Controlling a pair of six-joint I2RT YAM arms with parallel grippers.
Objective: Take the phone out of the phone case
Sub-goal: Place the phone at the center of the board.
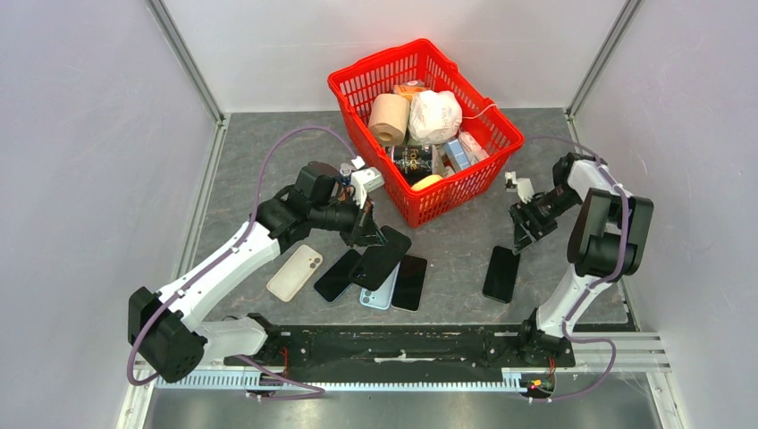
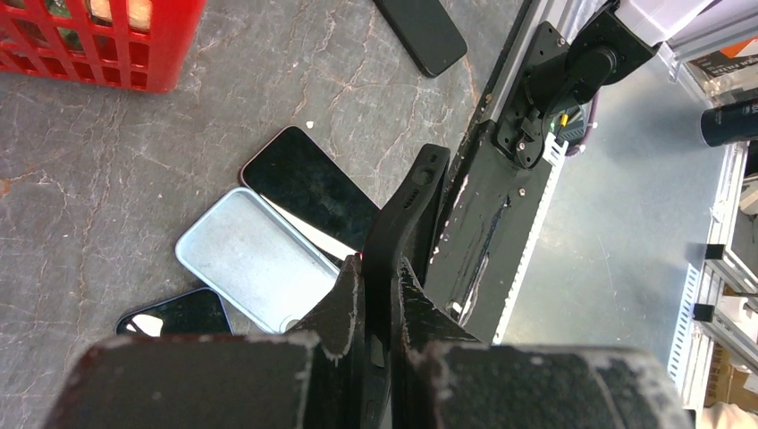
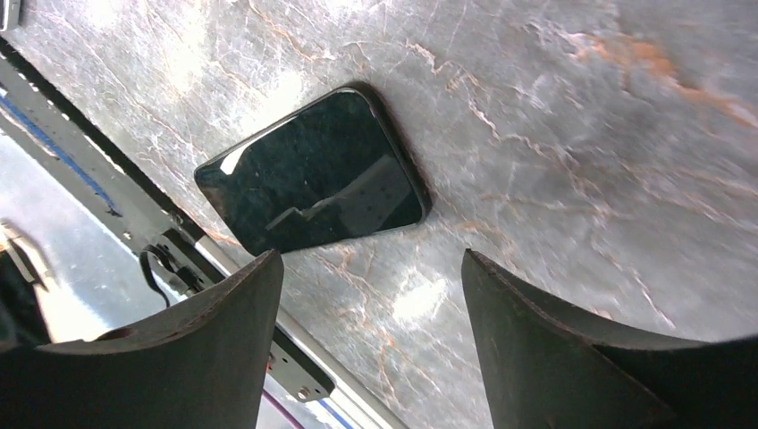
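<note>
The left gripper [image 2: 380,279] clamps the rim of what looks like the emptied black case [image 2: 407,201], keeping it lifted over the other phones [image 1: 375,286] by the table's [image 3: 581,179] near edge, while the right gripper [image 3: 368,268], jaws wide, hovers above the bare phone [image 3: 313,183] lying flat near that edge, well apart.

Top external: high, looks down on whole table [image 1: 447,241]. Left wrist: close, low, faces right arm base [image 2: 550,98]; shares red basket [image 2: 89,40] with top. Right wrist: near, looks down; shares lone black phone [image 3: 313,170] with top.
</note>
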